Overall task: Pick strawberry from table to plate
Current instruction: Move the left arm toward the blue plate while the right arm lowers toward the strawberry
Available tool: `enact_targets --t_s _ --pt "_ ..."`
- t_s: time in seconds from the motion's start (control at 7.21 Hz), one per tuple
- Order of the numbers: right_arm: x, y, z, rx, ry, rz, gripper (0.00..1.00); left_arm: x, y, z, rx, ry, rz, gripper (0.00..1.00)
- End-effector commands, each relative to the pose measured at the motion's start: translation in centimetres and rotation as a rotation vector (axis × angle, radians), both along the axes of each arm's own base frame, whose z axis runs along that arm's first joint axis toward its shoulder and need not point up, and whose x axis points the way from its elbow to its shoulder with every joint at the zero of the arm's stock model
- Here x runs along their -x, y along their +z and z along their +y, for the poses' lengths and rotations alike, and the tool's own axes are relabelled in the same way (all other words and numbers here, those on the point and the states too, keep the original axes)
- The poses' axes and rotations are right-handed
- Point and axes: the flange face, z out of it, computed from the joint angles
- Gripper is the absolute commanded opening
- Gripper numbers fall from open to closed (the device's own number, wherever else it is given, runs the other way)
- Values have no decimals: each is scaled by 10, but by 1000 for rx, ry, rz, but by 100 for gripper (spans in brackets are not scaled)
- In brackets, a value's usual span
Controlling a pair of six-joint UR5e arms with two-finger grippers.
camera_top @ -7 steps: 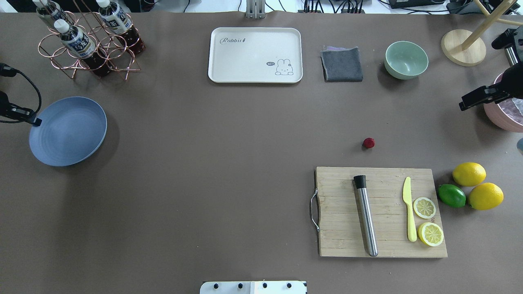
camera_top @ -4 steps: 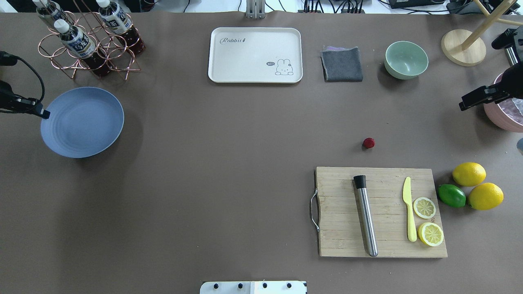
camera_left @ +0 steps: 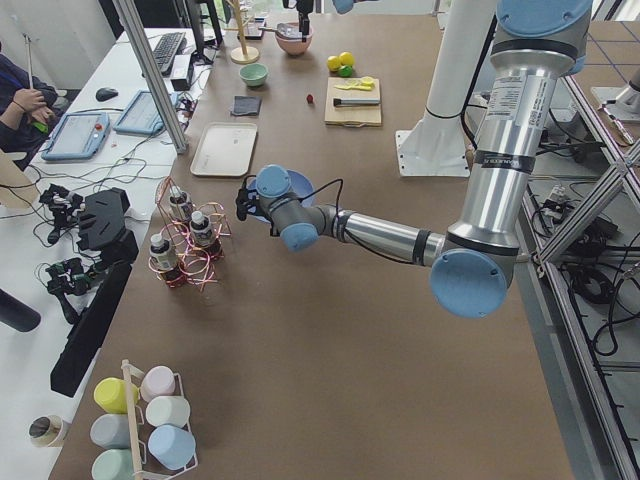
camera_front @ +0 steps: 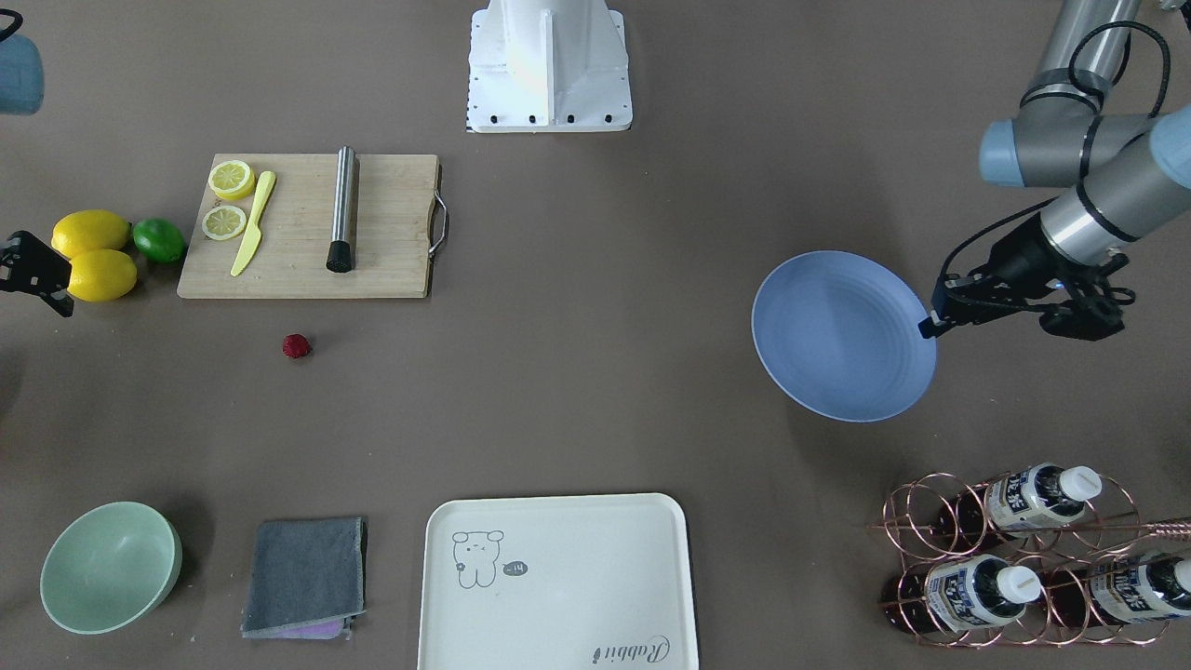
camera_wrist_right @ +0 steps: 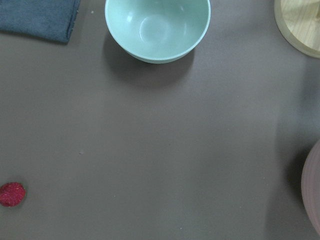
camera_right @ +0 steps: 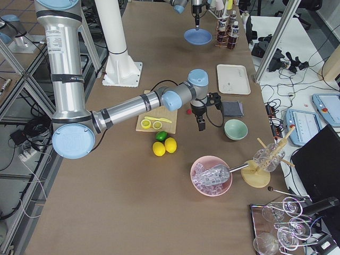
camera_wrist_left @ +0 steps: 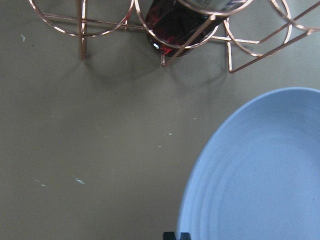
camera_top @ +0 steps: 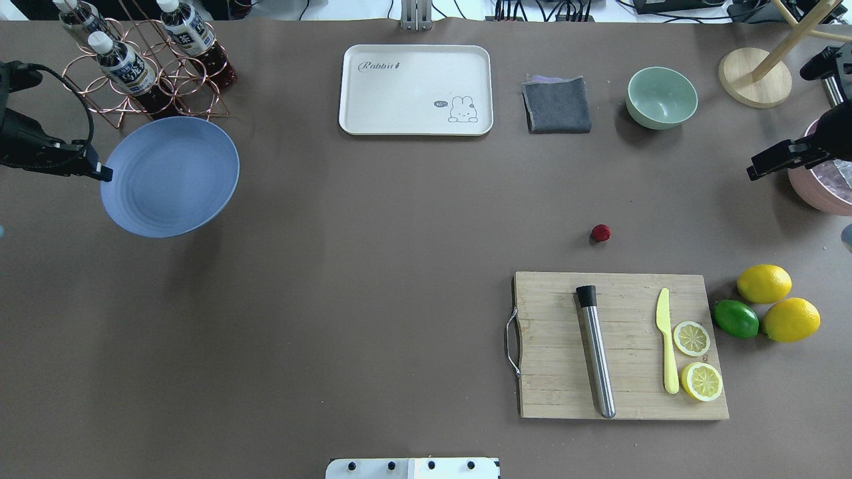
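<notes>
The strawberry (camera_top: 601,233), small and dark red, lies on the brown table (camera_top: 373,266) just beyond the cutting board; it also shows as the strawberry (camera_front: 297,346) and at the lower left as the strawberry (camera_wrist_right: 12,194). The blue plate (camera_top: 170,176) hangs tilted above the table's left side, casting a shadow below. My left gripper (camera_top: 105,176) is shut on the plate's rim; the plate (camera_wrist_left: 260,175) fills the left wrist view's lower right. My right gripper (camera_top: 752,173) hovers at the far right, well away from the berry; it is open.
A copper bottle rack (camera_top: 143,73) stands close behind the plate. A cream tray (camera_top: 416,90), grey cloth (camera_top: 557,105) and mint bowl (camera_top: 661,97) line the far side. The cutting board (camera_top: 619,346) holds a muddler, knife and lemon slices; lemons and a lime (camera_top: 735,319) sit beside it.
The left gripper has carried the plate to the right and farther from the robot, nearer the bottle rack. The strawberry and the right gripper have stayed where they were.
</notes>
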Motion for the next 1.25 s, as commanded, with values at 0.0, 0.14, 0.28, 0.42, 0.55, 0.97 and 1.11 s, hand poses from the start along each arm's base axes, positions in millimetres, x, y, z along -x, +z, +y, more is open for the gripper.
enact_targets --t_s 0.0,0.14,0.28,0.42,0.55,0.97,1.11 --pt "22 -9 -17 -4 -21 -2 100 -111 -77 20 40 -40 10 0" --pt "27 -4 -20 14 -11 -2 100 -152 -113 24 50 -59 -26 0" --pt "31 -5 -19 35 4 -7 100 -192 -130 45 60 -65 -30 0" --pt "40 -7 -15 55 9 -14 100 -229 -154 66 56 -73 -20 0" --pt "46 -9 -13 66 12 -17 100 -244 -166 75 53 -78 -32 0" --pt "71 -21 -13 89 18 -30 100 -259 -170 89 34 -85 -37 18" --pt "80 -22 -12 91 7 -29 100 -258 -170 88 22 -105 -41 97"
